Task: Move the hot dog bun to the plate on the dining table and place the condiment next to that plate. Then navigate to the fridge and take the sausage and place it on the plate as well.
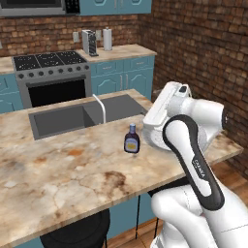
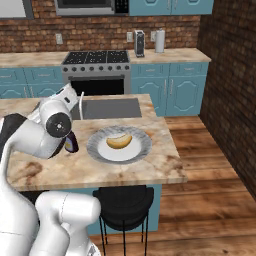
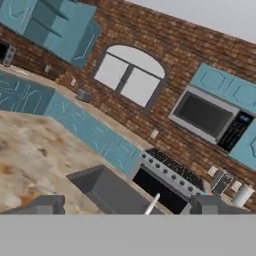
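Dining table [image 1: 58,174]: beige-brown marbled stone top, rust and dark blotches; teal base; inset grey sink [image 1: 63,121] at 12 o'clock.
Condiment [image 1: 131,140]: dark purple-brown bottle, yellow-orange label, grey-blue cap.
Plate [image 2: 95,145]: grey rim, white centre.
Hot dog bun [image 2: 119,141]: golden-tan.
Wall [image 2: 100,32]: red-brown brick.
Cabinets [image 2: 170,85]: teal.
Stool [image 2: 122,202]: black.

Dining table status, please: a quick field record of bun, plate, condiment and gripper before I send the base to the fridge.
bun: hot dog bun lies on the plate's white centre
plate: plate on the dining table, near its right end
condiment: condiment stands upright on the table, beside the plate
gripper: gripper open, holding nothing, facing the wall counters
sausage: none on the plate
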### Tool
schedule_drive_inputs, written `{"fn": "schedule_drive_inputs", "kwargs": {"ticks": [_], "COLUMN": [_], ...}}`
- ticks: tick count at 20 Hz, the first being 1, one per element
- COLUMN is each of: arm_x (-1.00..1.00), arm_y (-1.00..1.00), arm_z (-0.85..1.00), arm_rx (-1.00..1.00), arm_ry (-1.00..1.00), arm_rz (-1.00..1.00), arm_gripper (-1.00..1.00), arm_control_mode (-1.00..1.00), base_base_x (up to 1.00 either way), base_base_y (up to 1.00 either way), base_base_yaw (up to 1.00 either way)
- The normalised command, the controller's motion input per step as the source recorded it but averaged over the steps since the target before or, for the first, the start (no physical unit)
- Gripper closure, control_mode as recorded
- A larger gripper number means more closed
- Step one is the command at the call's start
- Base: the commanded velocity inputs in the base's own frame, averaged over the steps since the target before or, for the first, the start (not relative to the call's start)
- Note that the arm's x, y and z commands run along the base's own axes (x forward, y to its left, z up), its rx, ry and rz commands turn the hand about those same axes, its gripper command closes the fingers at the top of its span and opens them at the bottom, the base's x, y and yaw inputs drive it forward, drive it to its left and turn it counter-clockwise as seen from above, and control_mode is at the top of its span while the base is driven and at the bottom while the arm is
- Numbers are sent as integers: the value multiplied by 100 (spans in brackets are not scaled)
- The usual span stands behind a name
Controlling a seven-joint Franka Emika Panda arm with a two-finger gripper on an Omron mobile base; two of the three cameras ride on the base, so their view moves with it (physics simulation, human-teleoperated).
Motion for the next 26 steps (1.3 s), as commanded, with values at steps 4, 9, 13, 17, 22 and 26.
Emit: {"fn": "schedule_drive_inputs", "kwargs": {"ticks": [4, 9, 13, 17, 22, 26], "arm_x": [-21, -49, -82, -96, -92, -75], "arm_y": [-10, -6, -1, -7, -24, -57], "arm_z": [75, 26, -2, -6, -8, -16], "arm_rx": [2, 9, 15, 10, 6, 4], "arm_ry": [36, 28, 13, 2, -1, 0], "arm_rz": [-9, -19, -26, -28, -28, -21], "arm_gripper": [-100, -100, -100, -100, -100, -100], "arm_control_mode": [-100, -100, -100, -100, -100, -100], "base_base_x": [0, 0, 0, 0, 0, 0], "base_base_y": [0, 0, 0, 0, 0, 0], "base_base_yaw": [0, 0, 0, 0, 0, 0]}}
